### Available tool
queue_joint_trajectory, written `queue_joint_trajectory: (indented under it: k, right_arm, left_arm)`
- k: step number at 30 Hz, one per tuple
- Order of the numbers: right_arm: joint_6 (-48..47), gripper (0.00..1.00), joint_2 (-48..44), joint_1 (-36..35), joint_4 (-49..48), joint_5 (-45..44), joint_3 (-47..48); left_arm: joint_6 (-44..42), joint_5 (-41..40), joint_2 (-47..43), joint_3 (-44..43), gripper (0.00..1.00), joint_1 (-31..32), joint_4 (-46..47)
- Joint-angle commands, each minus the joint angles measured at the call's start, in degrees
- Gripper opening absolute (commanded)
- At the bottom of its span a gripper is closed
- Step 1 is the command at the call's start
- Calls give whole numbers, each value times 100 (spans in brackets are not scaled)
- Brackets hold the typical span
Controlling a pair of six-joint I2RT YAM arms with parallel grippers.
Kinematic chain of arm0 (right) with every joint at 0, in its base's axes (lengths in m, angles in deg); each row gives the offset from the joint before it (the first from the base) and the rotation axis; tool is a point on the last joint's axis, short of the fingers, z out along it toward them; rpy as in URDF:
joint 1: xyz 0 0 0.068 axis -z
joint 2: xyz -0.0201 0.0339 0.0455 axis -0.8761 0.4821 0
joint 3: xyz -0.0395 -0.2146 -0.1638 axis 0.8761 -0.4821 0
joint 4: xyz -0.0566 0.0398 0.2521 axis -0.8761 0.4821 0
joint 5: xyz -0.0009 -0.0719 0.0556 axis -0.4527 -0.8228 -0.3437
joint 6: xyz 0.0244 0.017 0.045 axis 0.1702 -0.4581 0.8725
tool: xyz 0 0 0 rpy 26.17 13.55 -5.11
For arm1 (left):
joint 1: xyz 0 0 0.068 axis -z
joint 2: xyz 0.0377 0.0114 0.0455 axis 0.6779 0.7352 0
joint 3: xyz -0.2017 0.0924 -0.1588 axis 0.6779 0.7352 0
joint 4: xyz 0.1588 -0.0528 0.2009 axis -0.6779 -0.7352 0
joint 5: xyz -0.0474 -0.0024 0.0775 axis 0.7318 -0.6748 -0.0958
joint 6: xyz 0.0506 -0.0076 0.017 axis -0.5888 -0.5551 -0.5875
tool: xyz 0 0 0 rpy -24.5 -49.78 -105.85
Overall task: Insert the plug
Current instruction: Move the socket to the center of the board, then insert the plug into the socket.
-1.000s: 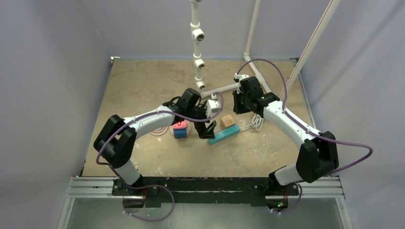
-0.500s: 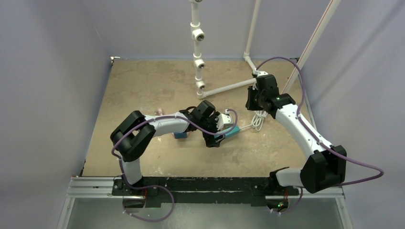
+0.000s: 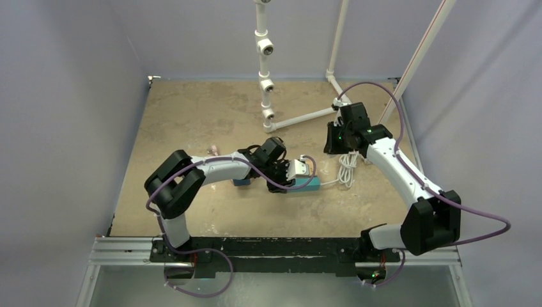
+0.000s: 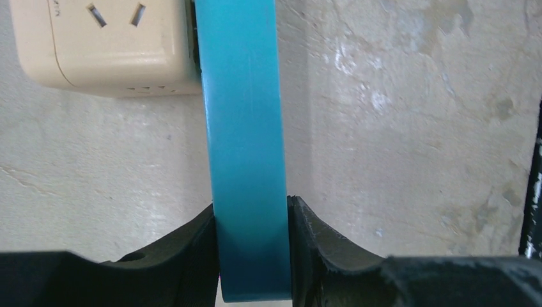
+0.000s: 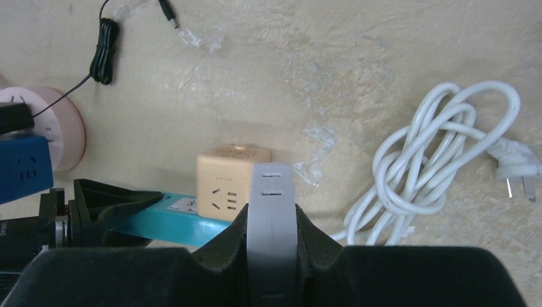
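Observation:
My right gripper (image 5: 271, 220) is shut on a grey plug (image 5: 271, 192), held up above the table at the right (image 3: 332, 142). Below it lies a teal power strip (image 5: 166, 220) with a beige cube socket (image 5: 230, 182) beside its far end. My left gripper (image 4: 252, 249) is shut on the near end of the teal strip (image 4: 246, 128), one finger (image 4: 185, 249) pressed on each side. The beige cube (image 4: 108, 48) touches the strip's left edge. From above, the left gripper (image 3: 286, 181) sits at the strip (image 3: 307, 186) in mid-table.
A coiled white cable (image 5: 434, 166) with its white plug (image 5: 518, 167) lies to the right (image 3: 348, 167). A blue cube socket (image 5: 24, 166), a pink disc (image 5: 61, 125) and a thin black cable (image 5: 105, 48) lie to the left. White pipe stands (image 3: 264, 64) rise at the back.
My left gripper came down onto the teal strip and closed on it, and the strip turned more level. My right arm drew back to the right with the grey plug.

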Motion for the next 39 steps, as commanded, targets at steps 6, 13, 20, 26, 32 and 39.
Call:
queue_joint_trajectory:
  k: [6,13,20,26,32,39]
  right_arm:
    - [534,0,-170,-594,603,370,-85]
    - [1256,0,-245,-1294,931,-28,-256]
    - [1394,0,-259,-1480,852,-117,-435]
    - [1184,0,43,-1488,691,-262,-335]
    - [1084,0,228,-1489,523,-397,-315]
    - [1013,0,409,-1489,345,-369,-282]
  left_arm:
    - [-77,275,-661,490,38,202,-528]
    - [674,-63,-867,777,57,418,-241]
    - [874,-483,-1048,892,99,435,147]
    - [873,-596,-1415,866,99,425,493]
    - [546,-537,-1319,966,95,419,657]
    - [-32,-481,-1214,1017,79,409,558]
